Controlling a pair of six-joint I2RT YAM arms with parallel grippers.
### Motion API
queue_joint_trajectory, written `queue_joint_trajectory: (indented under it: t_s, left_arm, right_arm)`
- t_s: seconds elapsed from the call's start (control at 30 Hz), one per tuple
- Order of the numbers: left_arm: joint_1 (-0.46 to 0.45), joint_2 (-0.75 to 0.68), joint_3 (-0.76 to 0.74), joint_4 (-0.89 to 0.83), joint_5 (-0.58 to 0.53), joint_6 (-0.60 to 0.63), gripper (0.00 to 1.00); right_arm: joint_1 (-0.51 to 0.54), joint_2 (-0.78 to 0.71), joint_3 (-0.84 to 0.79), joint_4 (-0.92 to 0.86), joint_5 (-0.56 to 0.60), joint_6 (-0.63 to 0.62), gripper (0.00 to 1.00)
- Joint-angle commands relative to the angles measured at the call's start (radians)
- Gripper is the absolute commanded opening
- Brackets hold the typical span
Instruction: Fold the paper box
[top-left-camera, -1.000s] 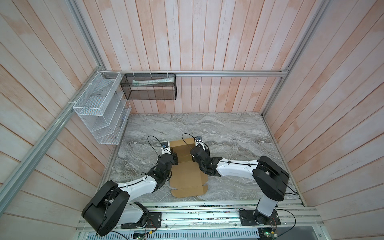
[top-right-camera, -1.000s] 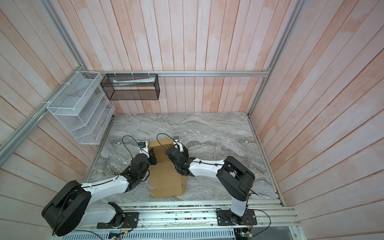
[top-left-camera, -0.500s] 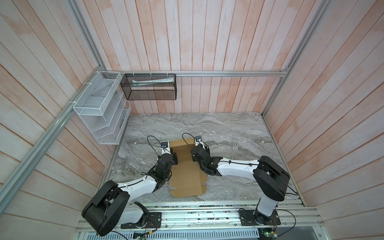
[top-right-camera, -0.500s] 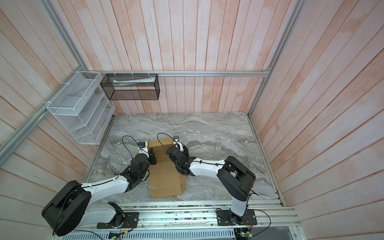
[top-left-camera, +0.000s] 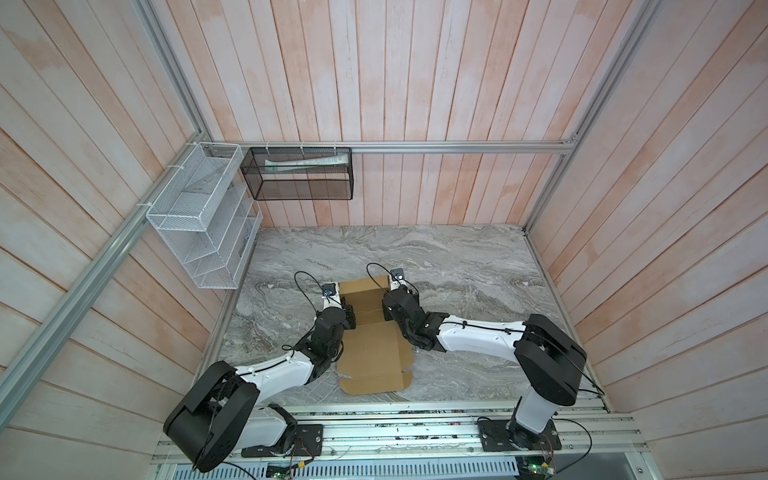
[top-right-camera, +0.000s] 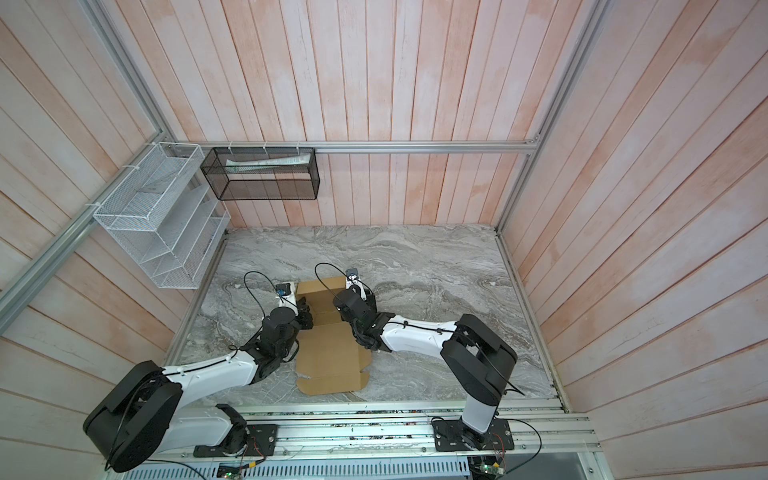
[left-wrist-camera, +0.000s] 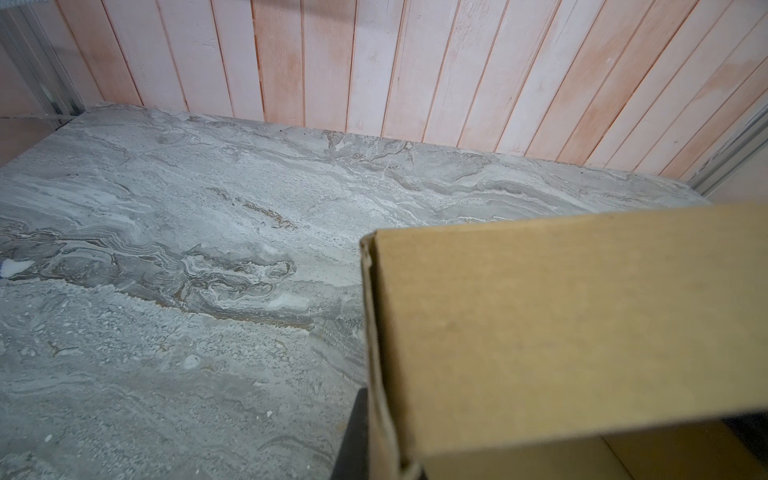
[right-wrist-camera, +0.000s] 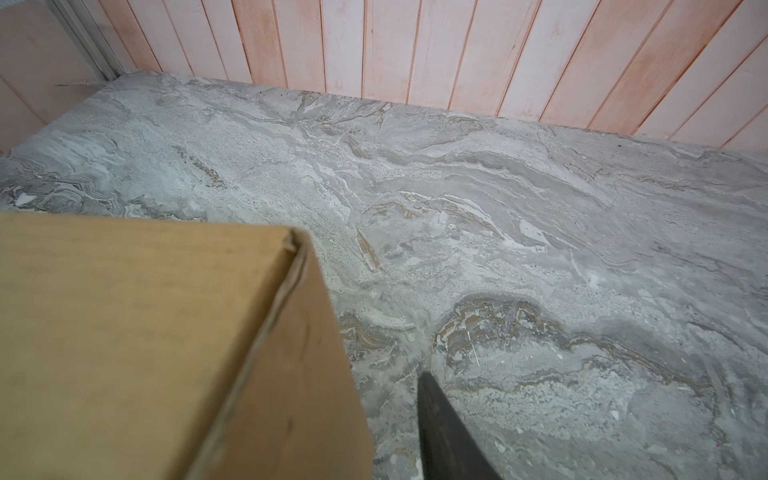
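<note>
The paper box (top-left-camera: 374, 353) (top-right-camera: 328, 353) is plain brown cardboard near the table's front middle. Its far half has raised walls and its near flap lies flat. My left gripper (top-left-camera: 348, 311) (top-right-camera: 305, 314) is shut on the box's left wall. In the left wrist view one dark finger (left-wrist-camera: 353, 432) presses the outside of that wall (left-wrist-camera: 561, 311). My right gripper (top-left-camera: 388, 300) (top-right-camera: 340, 302) stands open at the right wall. Its outer finger (right-wrist-camera: 444, 436) is apart from the cardboard (right-wrist-camera: 145, 332), and its other finger is hidden behind the wall.
The grey marble table (top-left-camera: 457, 270) is closed in by pink plank walls. A white wire rack (top-left-camera: 199, 216) hangs on the left wall and a black mesh basket (top-left-camera: 299, 174) on the back wall. An aluminium rail (top-left-camera: 395, 432) with both arm bases runs along the front.
The right gripper has shifted very slightly at the box's right wall. The left arm and the box have not visibly moved.
</note>
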Motion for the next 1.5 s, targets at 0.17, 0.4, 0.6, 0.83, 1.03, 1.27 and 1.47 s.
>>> queue_joint_trajectory:
  t_s: [0.17,0.4,0.6,0.83,1.03,1.27,1.47]
  left_arm:
    - [0.005,0.003,-0.011,-0.003,-0.017,-0.008,0.00]
    - [0.005,0.009,-0.008,-0.004,-0.017,-0.010,0.00]
    - [0.005,0.009,-0.007,-0.004,-0.017,-0.008,0.00]
    - [0.005,0.011,-0.001,-0.011,-0.023,-0.012,0.00]
    - [0.005,0.008,0.006,-0.023,-0.031,-0.013,0.00]
    - [0.005,0.002,0.005,-0.028,-0.037,-0.015,0.00]
    - [0.005,-0.007,0.005,-0.039,-0.043,-0.014,0.00]
  right_arm:
    - [-0.005,0.003,0.023,-0.012,0.018,0.010,0.30]
    - [-0.002,0.029,0.049,-0.030,0.033,0.032,0.20]
    - [0.000,0.048,0.067,-0.043,0.027,0.036,0.13]
    - [0.009,0.070,0.102,-0.089,0.034,0.043,0.10]
    - [0.026,0.059,0.077,-0.095,0.037,0.070,0.23]
    - [0.043,0.057,0.032,-0.087,0.036,0.124,0.24]
    - [0.051,0.072,0.020,-0.080,0.028,0.147,0.26]
